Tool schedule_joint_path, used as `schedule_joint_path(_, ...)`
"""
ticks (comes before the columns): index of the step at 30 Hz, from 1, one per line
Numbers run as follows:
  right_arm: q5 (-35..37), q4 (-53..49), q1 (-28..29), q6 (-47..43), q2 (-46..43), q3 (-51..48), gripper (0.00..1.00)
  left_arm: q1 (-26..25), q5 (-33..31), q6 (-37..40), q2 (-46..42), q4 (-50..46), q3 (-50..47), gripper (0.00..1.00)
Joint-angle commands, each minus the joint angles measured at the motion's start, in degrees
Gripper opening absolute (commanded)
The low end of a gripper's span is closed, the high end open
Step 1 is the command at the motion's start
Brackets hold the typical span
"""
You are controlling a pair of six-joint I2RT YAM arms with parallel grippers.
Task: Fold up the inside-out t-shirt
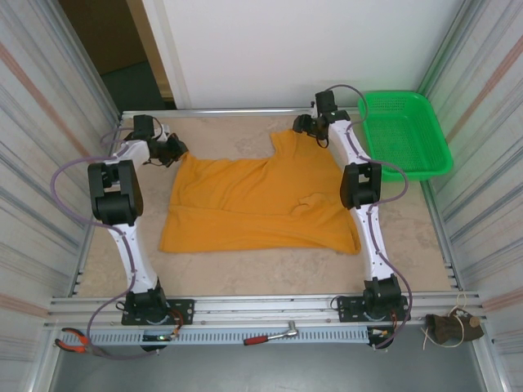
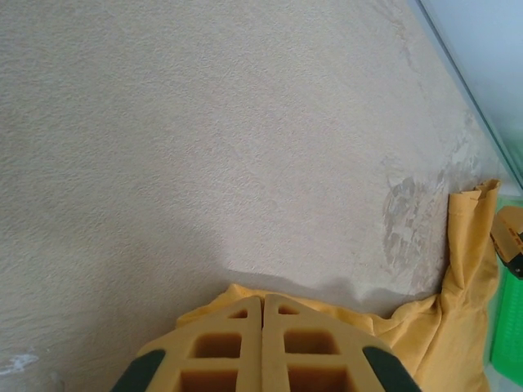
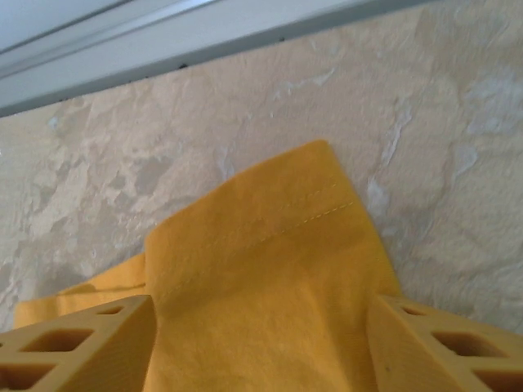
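The inside-out t-shirt (image 1: 253, 200) lies spread across the middle of the table, plain mustard-orange side up, with a small wrinkle near its right side. My left gripper (image 1: 178, 150) sits at the shirt's far left corner. In the left wrist view its fingers (image 2: 262, 300) are pressed together, with orange fabric (image 2: 466, 269) bunched around the tips. My right gripper (image 1: 301, 126) is at the far right corner. Its fingers (image 3: 261, 306) stand wide apart, and a hemmed flap of the shirt (image 3: 261, 245) lies between them.
A green plastic basket (image 1: 404, 131) stands at the back right, beside the right arm. The table's metal back rail (image 1: 221, 112) runs close behind both grippers. Pliers (image 1: 72, 341) and a red-handled tool (image 1: 274, 336) lie on the front rail by the arm bases.
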Motion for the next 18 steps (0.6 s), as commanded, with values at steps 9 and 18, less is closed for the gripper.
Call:
schedule_joint_path(9, -0.2, -5.0, 2.0, -0.4, -1.9, -5.0, 0.24, 0.4, 0.8, -0.6, -5.0, 0.5, -1.3, 0.00)
schedule_joint_path(18, -2.2, -0.5, -0.7, 2.4, -8.8, -10.8, 0.00, 1.2, 0.9, 0.1, -3.8, 0.1, 0.6, 0.00)
